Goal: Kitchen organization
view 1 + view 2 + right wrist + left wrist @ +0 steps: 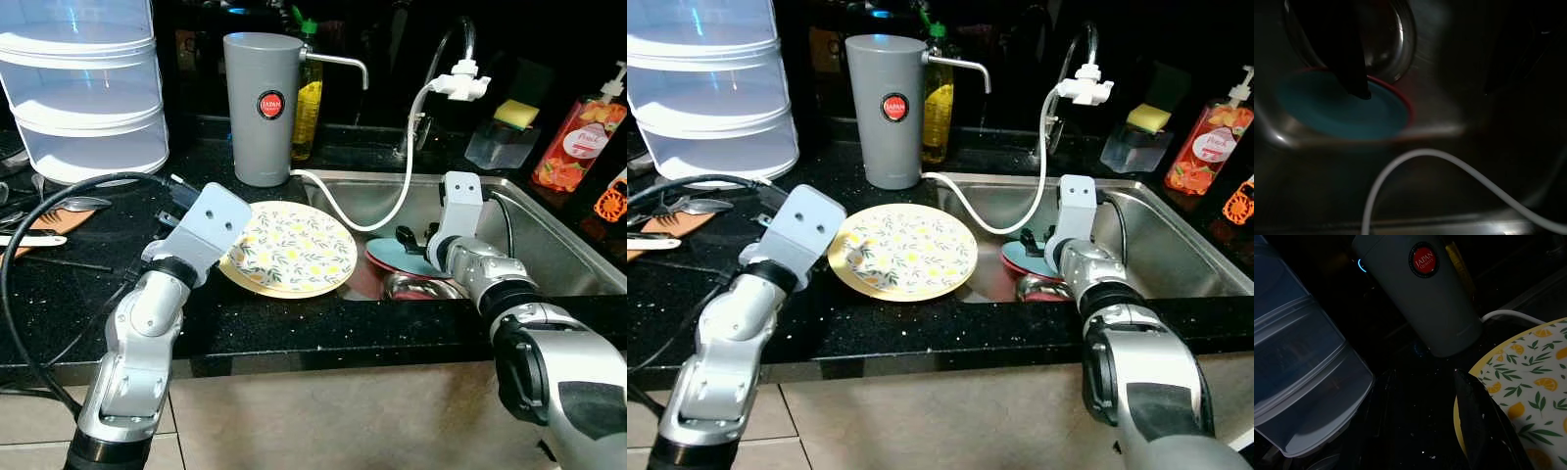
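Black counter, steel sink [549, 235]: right gripper [416, 238] hovering directly above teal plate [1342, 110]; jaw state indeterminable; left gripper [1484, 431] idling beside lemon plate [294, 250].

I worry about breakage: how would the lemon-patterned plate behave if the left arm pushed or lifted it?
The lemon-patterned plate looks rigid and glazed, so probably slippery and breakable. Its rim overhangs the sink edge, so a push toward the sink might tip it in. It lies flat on the counter, probably hard to get under.

Both head eyes look forward and down at the desk [323, 328] and sink [549, 245]. The left wrist camera sits close by the lemon-patterned plate [1528, 382]; the right wrist camera looks closely into the sink.
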You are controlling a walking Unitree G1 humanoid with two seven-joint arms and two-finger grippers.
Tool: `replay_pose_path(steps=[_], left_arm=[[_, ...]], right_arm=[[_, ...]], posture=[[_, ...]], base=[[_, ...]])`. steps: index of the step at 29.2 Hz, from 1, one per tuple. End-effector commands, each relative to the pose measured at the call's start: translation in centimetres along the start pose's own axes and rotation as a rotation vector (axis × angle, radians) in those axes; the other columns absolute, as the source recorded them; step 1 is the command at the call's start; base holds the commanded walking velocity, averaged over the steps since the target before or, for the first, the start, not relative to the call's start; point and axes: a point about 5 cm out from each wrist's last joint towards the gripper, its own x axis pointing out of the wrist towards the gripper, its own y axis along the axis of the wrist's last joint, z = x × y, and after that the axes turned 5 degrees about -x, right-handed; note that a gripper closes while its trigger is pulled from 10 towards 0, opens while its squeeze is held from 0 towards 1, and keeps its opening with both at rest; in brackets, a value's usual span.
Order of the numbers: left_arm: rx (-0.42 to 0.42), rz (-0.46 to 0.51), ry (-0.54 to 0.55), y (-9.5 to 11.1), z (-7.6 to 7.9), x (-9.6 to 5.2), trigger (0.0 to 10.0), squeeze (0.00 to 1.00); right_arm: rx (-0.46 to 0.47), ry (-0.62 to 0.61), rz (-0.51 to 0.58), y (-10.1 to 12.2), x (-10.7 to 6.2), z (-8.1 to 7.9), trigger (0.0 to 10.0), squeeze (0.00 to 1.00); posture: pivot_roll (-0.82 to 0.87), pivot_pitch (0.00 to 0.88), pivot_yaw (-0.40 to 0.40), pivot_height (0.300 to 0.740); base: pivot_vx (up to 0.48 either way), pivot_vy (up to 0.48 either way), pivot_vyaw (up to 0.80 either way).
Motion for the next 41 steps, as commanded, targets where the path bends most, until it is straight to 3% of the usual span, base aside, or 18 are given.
replay_pose_path(steps=[1,6,8,10,11,12,15,17,19,20,22,25,29,33,36,40,41], left_arm=[[-0.015,0.021,-0.011,0.4,0.4,0.2,10.0,0.00],[-0.014,0.021,-0.003,0.4,0.0,0.6,10.0,0.00],[-0.035,0.015,-0.026,0.4,0.1,0.8,10.0,0.00],[-0.137,0.028,-0.074,1.0,0.4,1.1,10.0,0.00],[-0.137,0.028,-0.074,1.0,0.4,1.1,10.0,0.00],[-0.230,0.049,-0.074,1.5,0.5,1.3,10.0,0.00],[-0.305,0.061,-0.058,1.8,0.6,1.4,10.0,0.00],[-0.373,0.079,-0.036,2.1,0.7,1.4,10.0,0.00],[-0.387,0.092,-0.061,2.3,1.5,1.3,10.0,0.00],[-0.387,0.092,-0.061,2.3,1.5,1.3,10.0,0.00],[-0.367,0.090,-0.110,2.3,2.4,1.0,10.0,0.00],[-0.345,0.033,-0.184,1.3,3.5,0.8,10.0,0.00],[-0.331,0.012,-0.198,1.0,3.6,0.8,10.0,0.00],[-0.179,0.011,-0.255,0.4,3.8,0.2,10.0,0.00],[-0.085,-0.017,-0.349,-0.5,2.8,-0.7,10.0,0.00],[-0.052,-0.027,-0.375,-0.8,1.9,-1.0,10.0,0.00],[0.022,-0.031,-0.421,-1.1,1.0,-1.5,10.0,0.00]], right_arm=[[0.011,-0.017,0.087,1.7,-0.3,0.7,10.0,0.00],[-0.015,-0.065,0.156,2.4,-0.5,1.2,10.0,0.00],[-0.029,-0.054,0.237,3.0,-0.7,1.1,10.0,0.00],[-0.003,0.093,0.394,3.8,-1.2,-0.6,10.0,0.00],[-0.003,0.093,0.394,3.8,-1.2,-0.6,10.0,0.00],[0.030,0.198,0.474,3.9,-1.8,-2.1,10.0,0.00],[0.065,0.262,0.537,4.0,-2.5,-3.1,10.0,0.00],[0.108,0.363,0.604,4.1,-4.0,-5.1,10.0,0.00],[0.115,0.428,0.634,3.9,-5.3,-6.6,10.0,0.00],[0.115,0.428,0.634,3.9,-5.3,-6.6,10.0,0.00],[0.095,0.449,0.637,3.5,-5.8,-7.2,10.0,0.00],[0.106,0.401,0.633,3.0,-5.8,-7.0,10.0,0.00],[0.135,0.370,0.641,2.9,-6.3,-6.7,10.0,0.00],[0.148,0.343,0.643,2.9,-7.0,-6.6,10.0,0.00],[0.142,0.335,0.624,2.6,-7.1,-6.6,10.0,0.00],[0.137,0.332,0.620,2.5,-7.1,-6.6,10.0,0.00],[0.133,0.328,0.613,2.4,-7.0,-6.4,10.0,0.00]], posture=[[0.19,0.096,-0.121,0.740],[0.19,0.098,-0.118,0.740],[0.19,0.098,-0.118,0.740],[0.18,0.099,-0.110,0.740],[0.18,0.099,-0.110,0.740],[0.18,0.099,-0.110,0.740],[0.18,0.098,-0.105,0.740],[0.17,0.095,-0.096,0.740],[0.17,0.093,-0.092,0.740],[0.17,0.093,-0.092,0.740],[0.17,0.093,-0.092,0.740],[0.16,0.088,-0.087,0.740],[0.15,0.079,-0.084,0.740],[0.15,0.074,-0.082,0.740],[0.15,0.076,-0.086,0.740],[0.15,0.076,-0.086,0.740],[0.15,0.076,-0.092,0.740]], base=[[0.000,0.000,0.00],[0.000,0.000,0.00],[0.000,0.000,0.00],[0.000,0.000,0.00],[0.000,0.000,0.00],[0.000,0.000,0.00],[0.000,0.000,0.00],[0.000,0.000,0.00],[0.000,0.000,0.00],[0.000,0.000,0.00],[0.000,0.000,0.00],[0.000,0.000,0.00],[0.000,0.000,0.00],[0.000,0.000,0.00],[0.000,0.000,0.00],[0.000,0.000,0.00],[0.000,0.000,0.00]])
